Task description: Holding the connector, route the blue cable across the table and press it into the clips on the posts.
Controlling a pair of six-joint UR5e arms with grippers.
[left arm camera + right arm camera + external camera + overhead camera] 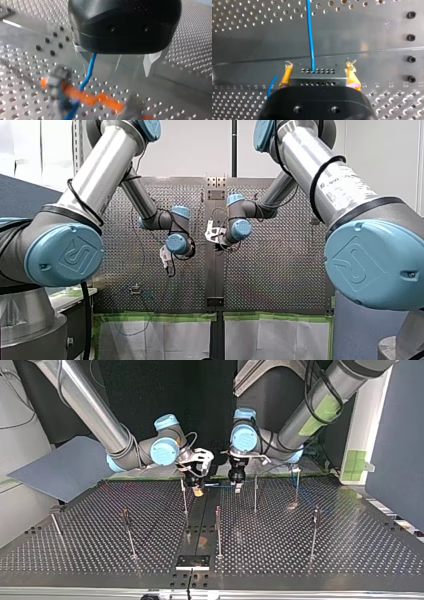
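near table (280,552) middle, right arm (90,405) bent inward, fingers (352,78) clamping connector (316,77).

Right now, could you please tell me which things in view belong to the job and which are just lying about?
Job: connector in my right gripper; blue cable; posts.
Lying about: grey-blue sheet at the top view's left; green tape.

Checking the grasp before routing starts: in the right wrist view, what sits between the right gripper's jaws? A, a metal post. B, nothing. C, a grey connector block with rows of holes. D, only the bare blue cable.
C: the grey connector is clamped between the yellow pads of my right gripper, with the blue cable running out of one of its holes.
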